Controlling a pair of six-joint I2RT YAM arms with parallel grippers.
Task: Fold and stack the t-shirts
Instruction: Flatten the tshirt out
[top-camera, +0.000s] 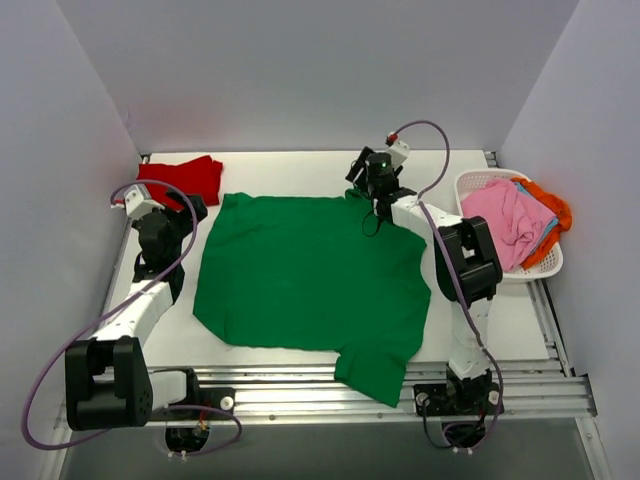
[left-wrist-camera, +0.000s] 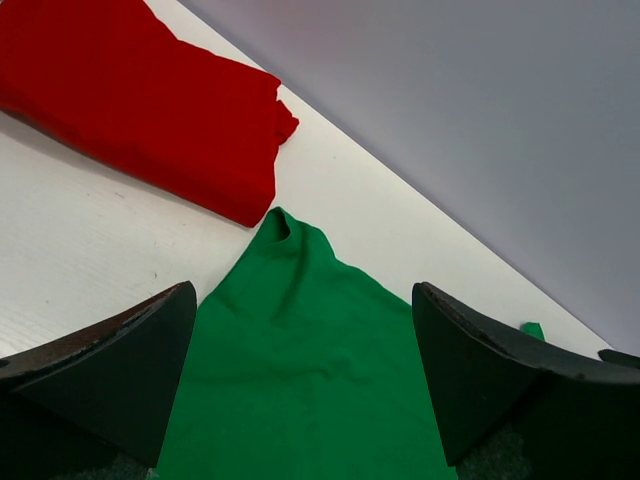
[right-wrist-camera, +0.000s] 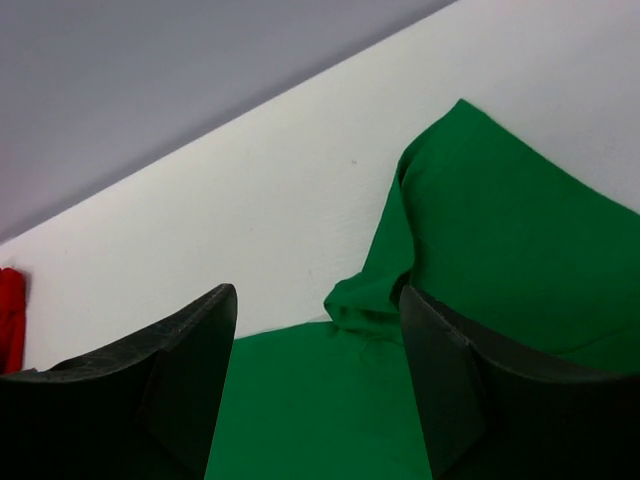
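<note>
1. Placement first: the green t-shirt (top-camera: 310, 285) lies spread flat across the middle of the table (top-camera: 300, 165). The folded red t-shirt (top-camera: 185, 178) sits just beside its corner at 10 o'clock. The pink t-shirt (top-camera: 505, 220) and orange t-shirt (top-camera: 555, 210) are heaped in the basket (top-camera: 478, 182) at 3 o'clock.
2. The left pincer (left-wrist-camera: 302, 295) is spread wide and empty, hovering over the green shirt's corner at 10 o'clock. The red shirt's edge is so close to that corner that a descent drifting toward 11 o'clock could pinch red cloth too and pull the finished fold apart.
3. The right pincer (right-wrist-camera: 317, 295) is likewise spread and holds nothing, above the corner at 1 o'clock. The cloth there is bunched into a ridge (right-wrist-camera: 365, 300). Closing on it may catch a doubled layer, and the fold would probably come out skewed.
4. A flap (top-camera: 375, 372) of the green shirt at 5 o'clock lies over the metal rail (top-camera: 280, 385) at the near edge. If the far corners are drawn toward 6 o'clock, that part may slide off or snag.
5. If one pincer catches the cloth and the other slips, the shirt would twist rather than fold.
</note>
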